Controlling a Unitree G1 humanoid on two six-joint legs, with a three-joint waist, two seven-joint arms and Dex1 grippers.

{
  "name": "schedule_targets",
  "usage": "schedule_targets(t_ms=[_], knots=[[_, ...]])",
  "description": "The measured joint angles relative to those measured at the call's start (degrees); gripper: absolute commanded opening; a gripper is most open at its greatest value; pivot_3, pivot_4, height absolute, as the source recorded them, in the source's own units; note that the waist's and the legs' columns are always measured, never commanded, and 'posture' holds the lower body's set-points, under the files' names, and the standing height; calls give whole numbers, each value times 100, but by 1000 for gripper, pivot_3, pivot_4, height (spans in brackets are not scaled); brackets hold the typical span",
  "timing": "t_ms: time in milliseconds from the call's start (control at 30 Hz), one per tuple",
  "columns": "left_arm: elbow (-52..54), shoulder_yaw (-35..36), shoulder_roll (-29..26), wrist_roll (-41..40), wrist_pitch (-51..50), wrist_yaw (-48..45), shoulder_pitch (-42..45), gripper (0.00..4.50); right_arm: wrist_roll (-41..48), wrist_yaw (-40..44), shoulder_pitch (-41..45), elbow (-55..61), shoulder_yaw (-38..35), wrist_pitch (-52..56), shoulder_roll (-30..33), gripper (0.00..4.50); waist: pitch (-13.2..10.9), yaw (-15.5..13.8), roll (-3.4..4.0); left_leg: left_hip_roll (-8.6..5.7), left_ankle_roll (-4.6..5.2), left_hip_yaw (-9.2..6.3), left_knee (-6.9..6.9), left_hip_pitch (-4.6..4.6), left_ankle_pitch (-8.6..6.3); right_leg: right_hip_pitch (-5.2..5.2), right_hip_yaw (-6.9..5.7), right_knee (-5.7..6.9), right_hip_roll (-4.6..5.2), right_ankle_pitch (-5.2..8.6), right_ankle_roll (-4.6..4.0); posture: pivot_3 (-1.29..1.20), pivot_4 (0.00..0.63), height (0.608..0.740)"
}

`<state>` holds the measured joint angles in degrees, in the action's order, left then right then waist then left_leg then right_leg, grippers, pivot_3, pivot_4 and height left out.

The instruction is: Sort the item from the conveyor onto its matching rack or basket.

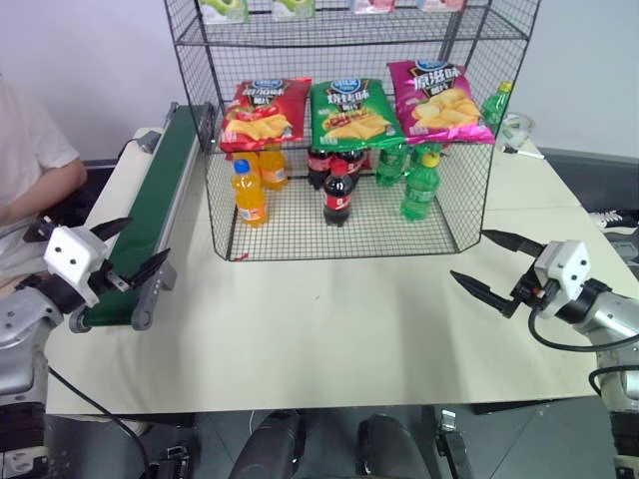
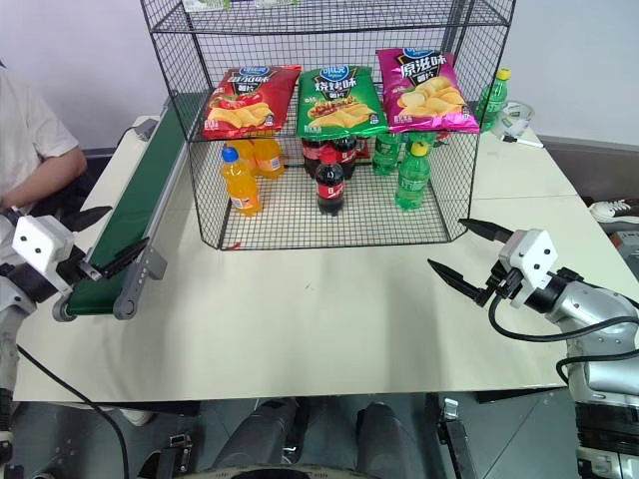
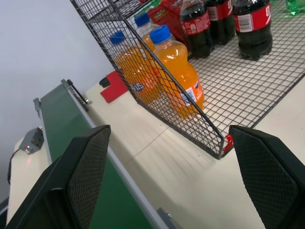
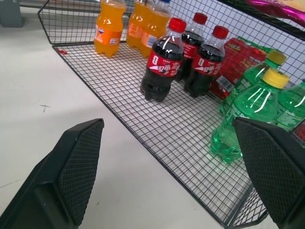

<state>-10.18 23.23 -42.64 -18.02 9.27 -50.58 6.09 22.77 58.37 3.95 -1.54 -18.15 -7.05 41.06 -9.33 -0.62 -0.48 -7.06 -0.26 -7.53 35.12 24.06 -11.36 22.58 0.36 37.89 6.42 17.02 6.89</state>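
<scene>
Three crisp bags lie on the black wire rack (image 1: 454,215): I see the red crisp bag (image 1: 264,113) leftmost, beside a green bag (image 1: 350,112) and a pink bag (image 1: 436,100). My left gripper (image 1: 133,251) hangs over the conveyor (image 1: 165,190), fingers wide, empty. My right gripper (image 1: 491,267) hovers above the table (image 1: 329,329), likewise wide, empty.

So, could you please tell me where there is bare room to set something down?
The table is bare between the left gripper and right gripper, in front of the rack. The conveyor belt carries nothing. Crowded: the chip shelf, three bags side by side, and the bottles on the bottom tier.
</scene>
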Motion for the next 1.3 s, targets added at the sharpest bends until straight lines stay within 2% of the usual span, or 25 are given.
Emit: schedule_targets(t_ms=[1300], knots=[[-89, -216, 183, 3, 28, 237, 148, 4156, -205, -119, 338, -225, 214, -297, 1, 4500, -1, -1, 0, 0, 0, 0, -1, 0, 0, 1, 0, 0, 0, 0, 0, 0, 150, 740]])
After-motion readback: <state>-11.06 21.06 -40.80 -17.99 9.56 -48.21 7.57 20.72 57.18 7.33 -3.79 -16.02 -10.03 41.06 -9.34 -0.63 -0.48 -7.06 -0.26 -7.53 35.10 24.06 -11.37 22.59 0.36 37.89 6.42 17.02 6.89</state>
